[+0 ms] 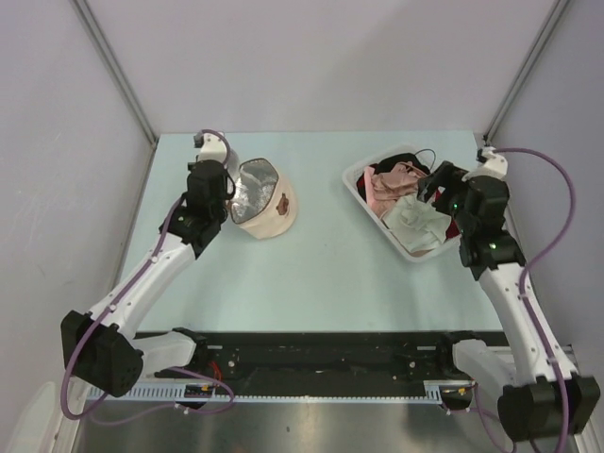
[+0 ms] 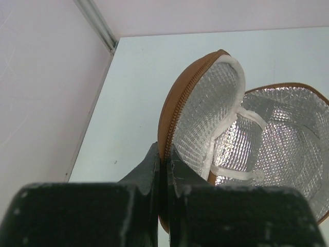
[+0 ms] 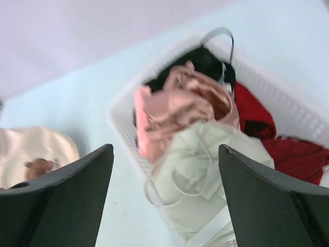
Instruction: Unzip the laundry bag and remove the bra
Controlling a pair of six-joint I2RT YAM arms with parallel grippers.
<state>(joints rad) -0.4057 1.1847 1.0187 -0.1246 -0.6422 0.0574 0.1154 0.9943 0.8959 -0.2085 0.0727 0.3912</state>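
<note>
The left arm [image 1: 142, 274] and right arm [image 1: 517, 297] are clad in white shells, joined by black housings. A purple cable [image 1: 559, 203] is strung along each. The left pincer [image 2: 164, 170] and right pincer [image 3: 165, 152] are fitted with matt black fingers, scuffed pale on the left.

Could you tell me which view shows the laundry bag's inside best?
Left wrist: the laundry bag gapes close up, silvery lining and zipper clear. Top view shows it small; right wrist only its beige outside.

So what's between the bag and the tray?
Nothing. In the top view, only bare table lies between the bag and the tray.
</note>
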